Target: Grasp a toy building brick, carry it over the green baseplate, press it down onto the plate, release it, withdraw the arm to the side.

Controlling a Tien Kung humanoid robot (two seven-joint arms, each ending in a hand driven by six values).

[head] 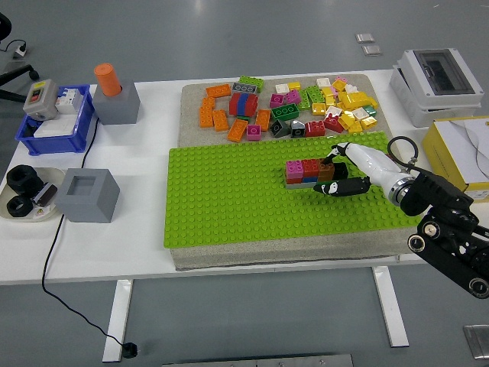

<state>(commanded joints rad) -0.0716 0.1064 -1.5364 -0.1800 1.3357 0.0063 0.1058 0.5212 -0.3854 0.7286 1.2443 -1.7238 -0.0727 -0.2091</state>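
Observation:
The green baseplate [237, 199] lies on a grey mat at the table's middle. A small stack of bricks [304, 171], pink and red on top of grey and blue, stands on the plate right of centre. My right hand [336, 174] reaches in from the right, its white and black fingers curled around a black brick [327, 170] set against the stack's right end. Loose bricks [290, 107] in many colours lie on the mat behind the plate. The left arm is out of view.
A grey block [89, 194] and a plate with black parts [23, 195] sit at the left. A blue bin [53, 122] and a grey block with an orange cylinder [114, 95] stand at the back left. A grey box [435, 84] and yellow box [462, 149] stand right.

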